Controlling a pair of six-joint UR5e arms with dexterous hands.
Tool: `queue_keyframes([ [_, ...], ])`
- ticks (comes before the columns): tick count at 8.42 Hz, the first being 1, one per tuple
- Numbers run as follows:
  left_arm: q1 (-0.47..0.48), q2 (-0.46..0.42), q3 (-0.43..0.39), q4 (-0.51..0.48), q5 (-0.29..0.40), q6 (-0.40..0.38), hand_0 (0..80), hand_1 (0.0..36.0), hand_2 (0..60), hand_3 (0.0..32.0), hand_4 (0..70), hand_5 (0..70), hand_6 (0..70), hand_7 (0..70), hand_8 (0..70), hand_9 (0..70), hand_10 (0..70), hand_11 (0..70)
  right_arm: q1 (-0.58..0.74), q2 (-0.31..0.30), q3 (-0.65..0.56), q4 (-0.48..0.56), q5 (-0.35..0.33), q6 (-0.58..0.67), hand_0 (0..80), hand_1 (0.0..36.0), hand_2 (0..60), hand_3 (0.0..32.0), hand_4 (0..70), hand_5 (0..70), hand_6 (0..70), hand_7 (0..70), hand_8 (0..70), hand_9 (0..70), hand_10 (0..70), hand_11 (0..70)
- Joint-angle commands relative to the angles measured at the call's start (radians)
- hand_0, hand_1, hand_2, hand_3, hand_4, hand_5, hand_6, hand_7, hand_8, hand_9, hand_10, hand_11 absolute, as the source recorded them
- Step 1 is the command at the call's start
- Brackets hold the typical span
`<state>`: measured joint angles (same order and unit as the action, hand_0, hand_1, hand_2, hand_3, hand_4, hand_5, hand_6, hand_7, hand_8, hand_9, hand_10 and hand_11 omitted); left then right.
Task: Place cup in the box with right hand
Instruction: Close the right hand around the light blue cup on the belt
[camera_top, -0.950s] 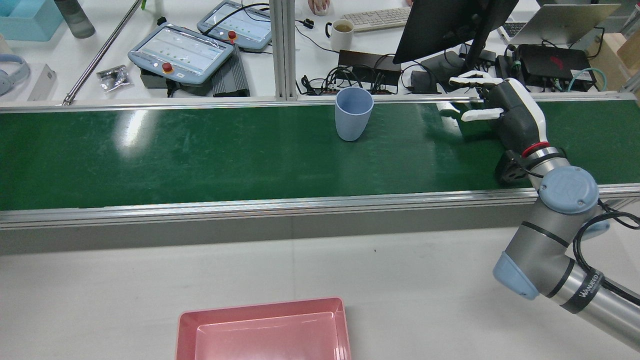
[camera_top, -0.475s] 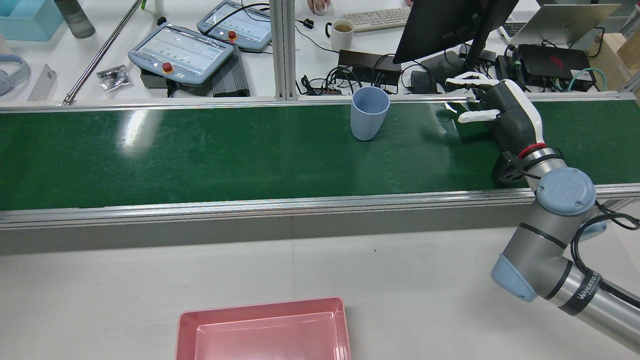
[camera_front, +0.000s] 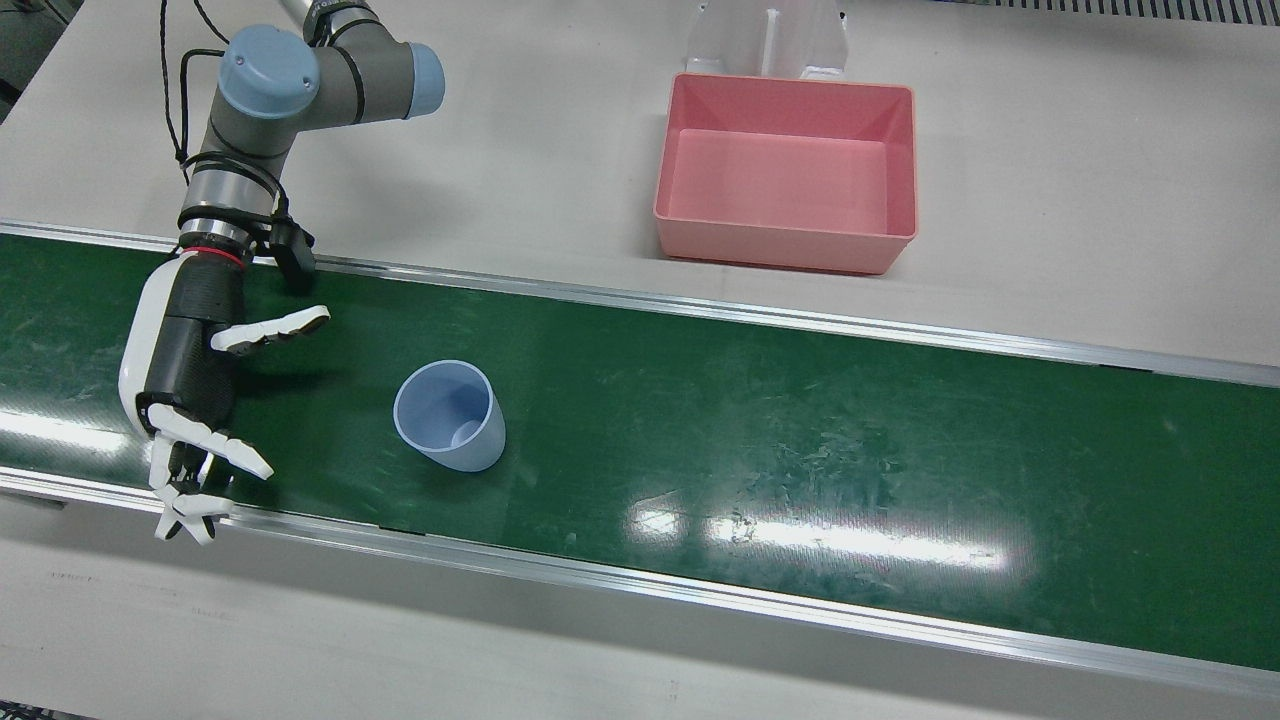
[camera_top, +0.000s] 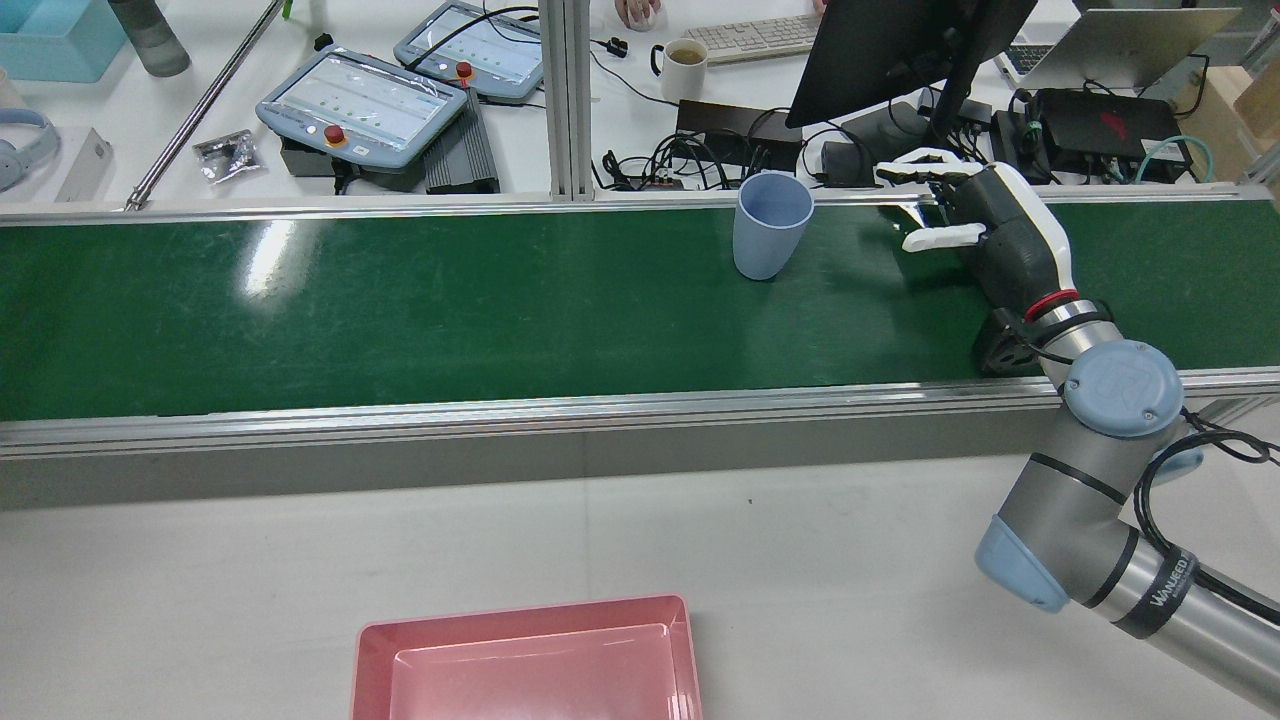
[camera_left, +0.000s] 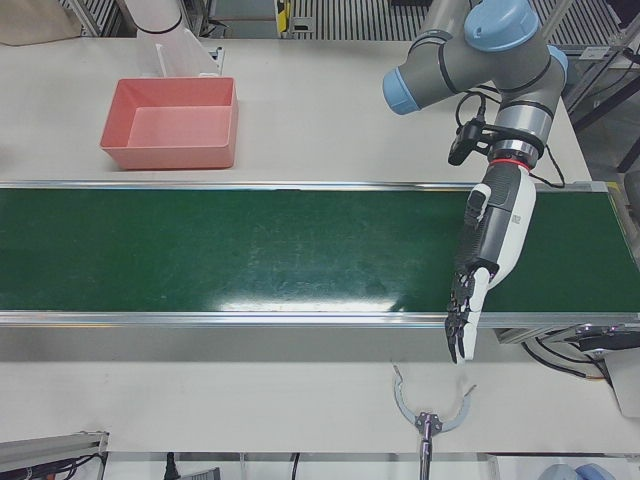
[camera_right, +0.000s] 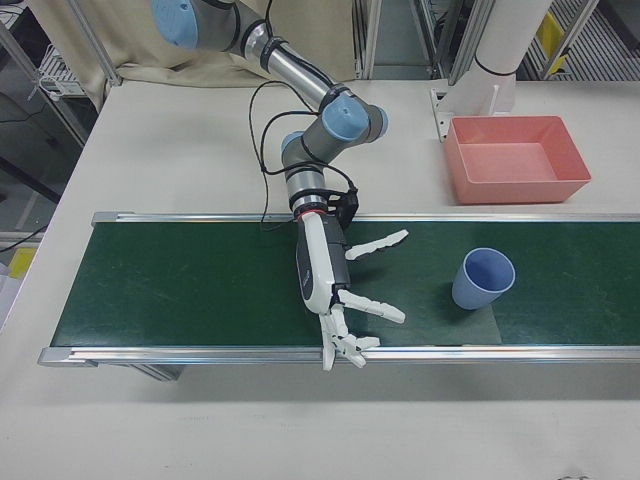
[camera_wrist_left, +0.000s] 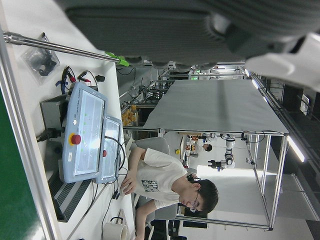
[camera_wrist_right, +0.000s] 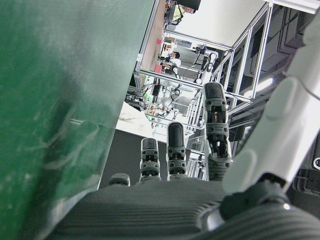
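While the right hand (camera_front: 185, 385) hovers spread and empty near it, the cup (camera_front: 450, 416), pale blue, tapered and upright, stands on the green belt (camera_front: 800, 440), well apart from the pink box (camera_front: 786, 170). The left hand (camera_left: 490, 250) hangs with fingers straight, holding nothing.

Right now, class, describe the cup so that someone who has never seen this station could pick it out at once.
Find the long green conveyor belt that crosses the white table. On it, beside the open fingers of the right hand, stands the cup, upright and untouched. It is pale blue, the only loose thing on the belt, unlike the pink box that sits off the belt on the table.
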<state>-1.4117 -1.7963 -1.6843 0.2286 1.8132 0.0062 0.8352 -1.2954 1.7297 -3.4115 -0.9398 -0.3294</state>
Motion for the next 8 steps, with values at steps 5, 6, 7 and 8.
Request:
queue_keyframes([
  [5, 0.0, 0.0, 0.0, 0.0, 0.0, 0.0, 0.0, 0.0, 0.0, 0.0, 0.0, 0.0, 0.0, 0.0, 0.0, 0.0, 0.0, 0.0, -0.002, -0.002, -0.004, -0.002, -0.002, -0.016, 50.5, 0.1, 0.0, 5.4, 42.3, 1.6, 7.9, 47.9, 8.1, 21.0, 0.0, 0.0],
  [6, 0.0, 0.0, 0.0, 0.0, -0.002, 0.0, 0.0, 0.0, 0.0, 0.0, 0.0, 0.0, 0.0, 0.0, 0.0, 0.0, 0.0, 0.0, -0.002, -0.002, -0.004, -0.002, -0.002, -0.016, 50.5, 0.1, 0.0, 5.4, 42.8, 1.6, 8.0, 48.3, 8.2, 21.3, 0.0, 0.0],
  [7, -0.001, 0.0, 0.0, 0.0, 0.0, 0.0, 0.0, 0.0, 0.0, 0.0, 0.0, 0.0, 0.0, 0.0, 0.0, 0.0, 0.0, 0.0, -0.002, -0.002, -0.005, -0.002, -0.002, -0.019, 50.5, 0.0, 0.0, 5.6, 42.4, 1.6, 8.0, 48.2, 8.2, 21.3, 0.0, 0.0],
  [8, 0.0, 0.0, 0.0, 0.0, 0.0, 0.0, 0.0, 0.0, 0.0, 0.0, 0.0, 0.0, 0.0, 0.0, 0.0, 0.0, 0.0, 0.0, -0.002, 0.001, -0.004, -0.002, -0.002, -0.026, 50.4, 0.0, 0.0, 5.6, 42.4, 1.6, 7.9, 47.7, 8.2, 21.1, 0.0, 0.0],
])
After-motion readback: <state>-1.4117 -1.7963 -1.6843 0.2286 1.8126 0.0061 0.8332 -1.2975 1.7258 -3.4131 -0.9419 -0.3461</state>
